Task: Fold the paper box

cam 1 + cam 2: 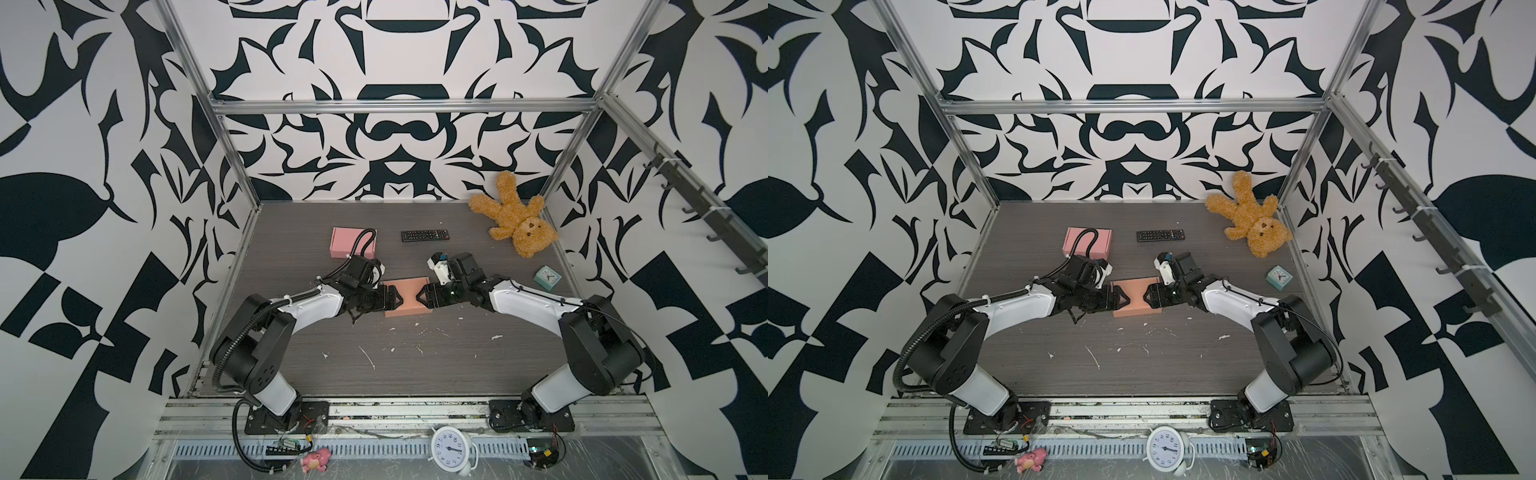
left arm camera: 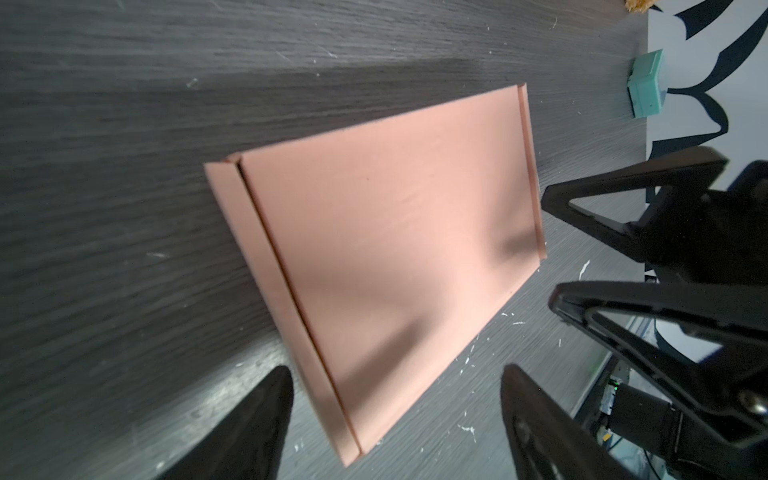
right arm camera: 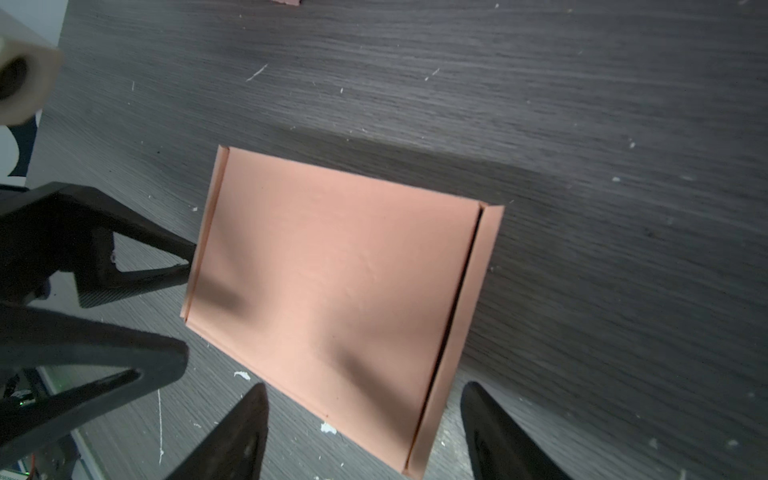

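**Box:** closed, salmon-coloured box (image 1: 407,294) lying flat mid-worktop (image 1: 415,365), lid up. Both wrist views show the lid down, with a narrow folded wall along each short end. No flap stands loose that I can see.

**Left tool** (image 1: 400,297): jaws spread wide, nothing between them. It sits at the box's left end, tips pointing right. In the right wrist view its tips (image 3: 188,303) sit at that end's edge. I cannot tell whether they touch.

**Right tool** (image 1: 417,296): also spread wide and empty. It mirrors the left one at the right end, tips pointing left. In the left wrist view it (image 2: 548,247) sits just beside the end wall. Contact is again uncertain.

**Key relation:** the box lies directly between the two tools, which face each other across it.
- The long axis appears to run tool to tool, though the top views foreshorten it, so I hold this loosely.
- Each tool's jaws open across its end edge, one finger above the other.
- Neither arm is nearer; the setup is symmetrical.

**Judgement:**
- Folding looks done or nearly so.
- Any remaining press or tuck would act on the end walls, one per tool.
- An inward push from one side alone would likely slide the light box across the smooth worktop, so the two pushes should be balanced.
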